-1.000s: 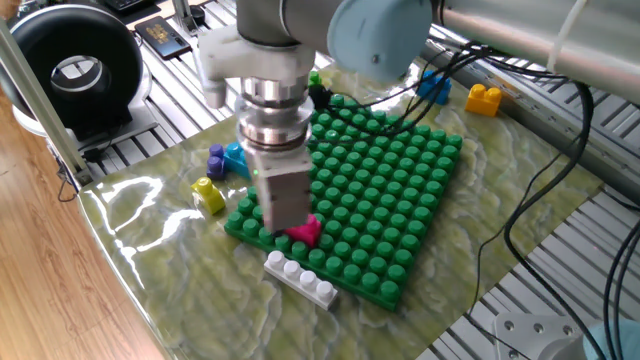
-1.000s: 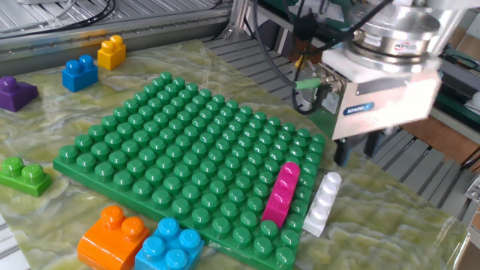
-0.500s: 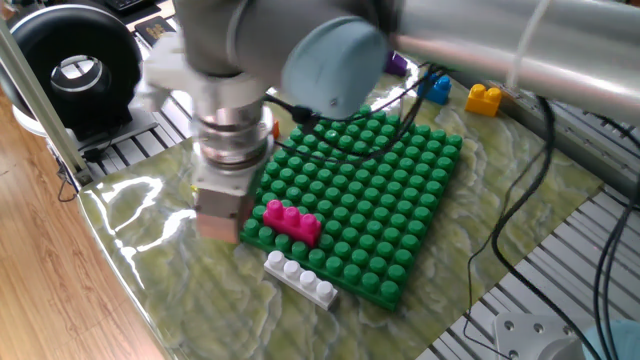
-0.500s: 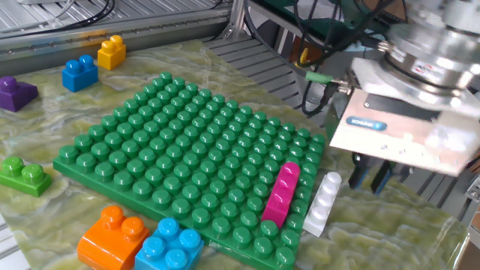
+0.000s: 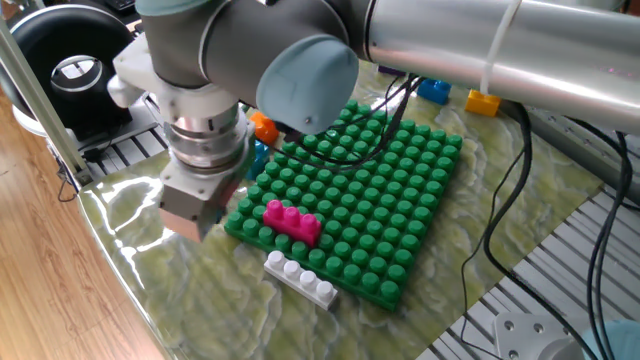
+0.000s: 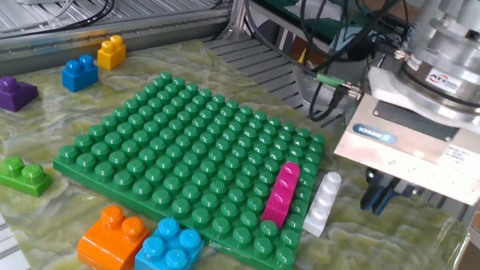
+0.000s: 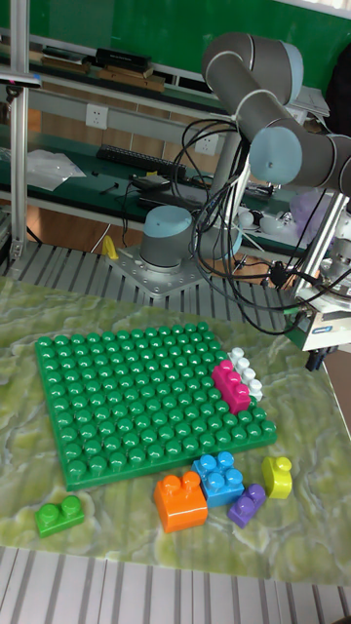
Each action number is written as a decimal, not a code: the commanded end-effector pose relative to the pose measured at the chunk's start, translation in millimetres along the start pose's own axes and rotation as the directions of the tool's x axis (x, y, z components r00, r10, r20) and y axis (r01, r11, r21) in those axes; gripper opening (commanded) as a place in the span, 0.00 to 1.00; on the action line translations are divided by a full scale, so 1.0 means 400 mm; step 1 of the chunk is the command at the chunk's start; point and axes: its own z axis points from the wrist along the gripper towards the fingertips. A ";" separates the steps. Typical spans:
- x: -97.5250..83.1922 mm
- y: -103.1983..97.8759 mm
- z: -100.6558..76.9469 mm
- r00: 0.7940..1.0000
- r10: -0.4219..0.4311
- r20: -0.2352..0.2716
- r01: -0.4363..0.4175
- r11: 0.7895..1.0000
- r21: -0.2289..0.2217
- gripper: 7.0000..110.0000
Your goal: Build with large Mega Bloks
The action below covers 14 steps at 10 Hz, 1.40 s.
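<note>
A magenta brick (image 5: 290, 220) is pressed onto the second row from the edge of the green baseplate (image 5: 380, 200); it also shows in the other fixed view (image 6: 281, 193) and the tall view (image 7: 232, 385). A white-grey brick (image 6: 321, 202) lies on the mat right beside that edge. My gripper (image 6: 377, 199) hangs off the plate, beyond the white-grey brick. Its dark fingers (image 6: 371, 199) are slightly apart with nothing between them. In one fixed view the gripper (image 5: 190, 222) is a grey block left of the plate, its fingertips hidden.
Orange (image 6: 112, 236) and light blue (image 6: 169, 244) bricks sit at the plate's near edge, with purple (image 7: 248, 505) and yellow (image 7: 277, 478) ones beside them. A small green brick (image 6: 22, 176), a purple (image 6: 15, 91), a blue (image 6: 79, 73) and a yellow (image 6: 111, 51) brick lie farther off. Cables hang behind.
The gripper has moved away from the magenta brick and swung sideways off the baseplate, past the white-grey brick. The magenta brick stays on the plate.
</note>
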 end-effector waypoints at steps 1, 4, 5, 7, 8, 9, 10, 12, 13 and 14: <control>-0.046 0.056 -0.006 0.992 0.115 0.053 -0.110 0.990 -0.088 0.00; -0.047 0.024 -0.004 0.993 0.105 0.061 -0.103 0.994 -0.037 0.00; -0.021 0.032 0.007 0.992 0.114 0.051 -0.113 0.993 -0.033 0.00; 0.091 0.025 0.075 0.994 0.100 0.037 -0.100 0.995 0.000 0.00; 0.144 0.024 0.108 0.994 0.101 0.027 -0.101 0.995 -0.001 0.00; 0.186 0.003 0.126 0.996 0.094 0.010 -0.094 0.995 0.021 0.00; 0.220 -0.010 0.125 0.996 0.093 -0.010 -0.093 0.995 0.027 0.00; 0.255 -0.005 0.117 0.990 0.133 -0.043 -0.132 0.991 0.009 0.00; 0.273 0.000 0.122 0.987 0.149 -0.059 -0.149 0.989 -0.008 0.15; 0.300 -0.014 0.134 0.983 0.163 -0.082 -0.164 0.986 -0.002 0.15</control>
